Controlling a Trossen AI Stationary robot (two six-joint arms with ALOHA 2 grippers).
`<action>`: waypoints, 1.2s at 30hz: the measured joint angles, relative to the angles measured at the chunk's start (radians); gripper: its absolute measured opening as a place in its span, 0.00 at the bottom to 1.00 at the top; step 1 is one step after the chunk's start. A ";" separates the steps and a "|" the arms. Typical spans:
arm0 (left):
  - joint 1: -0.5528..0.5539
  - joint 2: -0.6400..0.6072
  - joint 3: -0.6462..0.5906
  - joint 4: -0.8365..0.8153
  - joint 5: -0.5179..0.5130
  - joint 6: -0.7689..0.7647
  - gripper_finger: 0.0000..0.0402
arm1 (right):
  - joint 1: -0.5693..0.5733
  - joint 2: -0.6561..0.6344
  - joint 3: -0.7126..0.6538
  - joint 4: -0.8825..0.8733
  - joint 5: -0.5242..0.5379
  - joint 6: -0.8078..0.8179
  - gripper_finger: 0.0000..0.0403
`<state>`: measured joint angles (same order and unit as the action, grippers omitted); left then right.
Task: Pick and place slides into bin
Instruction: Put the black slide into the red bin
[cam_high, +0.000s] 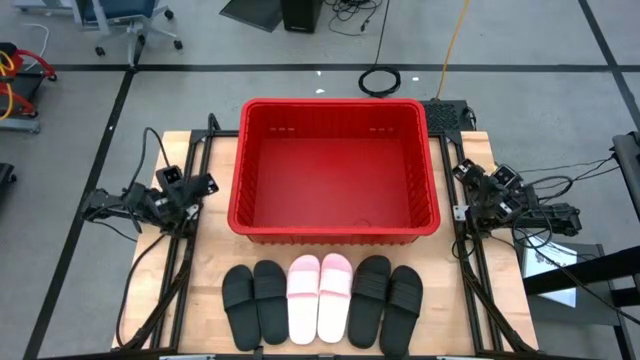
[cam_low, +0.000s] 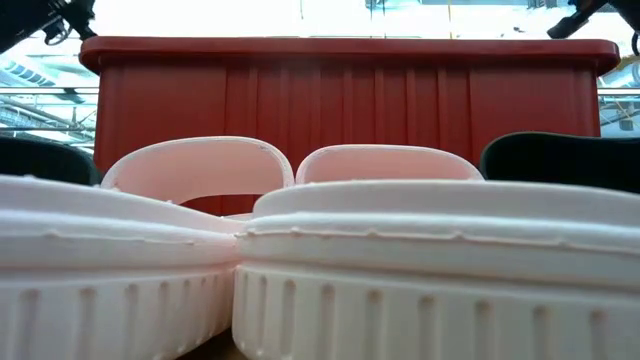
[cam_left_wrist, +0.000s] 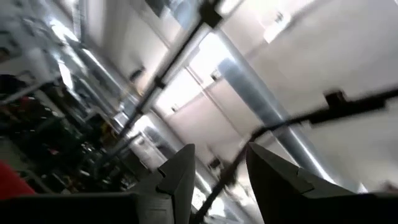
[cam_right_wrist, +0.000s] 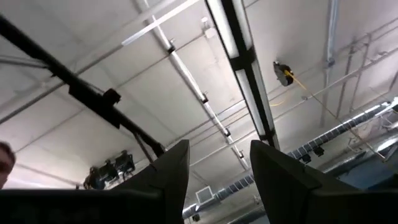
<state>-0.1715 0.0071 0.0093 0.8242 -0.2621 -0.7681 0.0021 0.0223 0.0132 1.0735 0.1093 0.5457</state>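
We see first the wooden table (cam_high: 205, 160), and on it the biggest thing, the red bin (cam_high: 334, 233), which fills the far half, toward twelve o'clock from the table's middle. Its inside shows only bare red floor; no slide lies in it. In the low view the bin's ribbed wall (cam_low: 350, 100) stands straight behind the footwear.

Next in size are the slides, six of them in one row at six o'clock from the bin, near the front edge of the table, toes pointing to the bin. The left black pair (cam_high: 254, 302) lies at the seven o'clock end, the pink pair (cam_high: 319, 296) in the middle, the right black pair (cam_high: 386, 294) at the five o'clock end. Within each pair the two slides touch side by side. In the low view the pink pair (cam_low: 320, 250) is very close to the camera, and a black strap (cam_low: 560, 158) shows behind it on each side.

The left gripper (cam_high: 200, 186) waits at nine o'clock from the bin, beside its left wall, over the table's edge. In its wrist view the fingers (cam_left_wrist: 180, 180) point up to the ceiling, with a moderate gap between them and nothing held.

The right gripper (cam_high: 462, 172) waits at three o'clock from the bin. Its fingers (cam_right_wrist: 171, 174) also point at the ceiling, parted, with nothing between them
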 joint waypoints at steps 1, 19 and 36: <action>0.000 0.000 0.000 0.000 -0.038 -0.018 0.37 | 0.000 0.000 0.000 0.000 0.033 0.001 0.40; 0.000 0.249 0.314 0.015 -0.088 0.082 0.37 | 0.000 0.251 0.456 -0.014 -0.070 -0.091 0.40; -0.001 0.748 0.918 -0.071 0.136 0.210 0.37 | 0.001 0.921 1.591 -0.916 -0.545 -0.085 0.40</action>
<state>-0.1722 0.7547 0.9274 0.7532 -0.1262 -0.5583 0.0034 0.9435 1.6044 0.1571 -0.4358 0.4604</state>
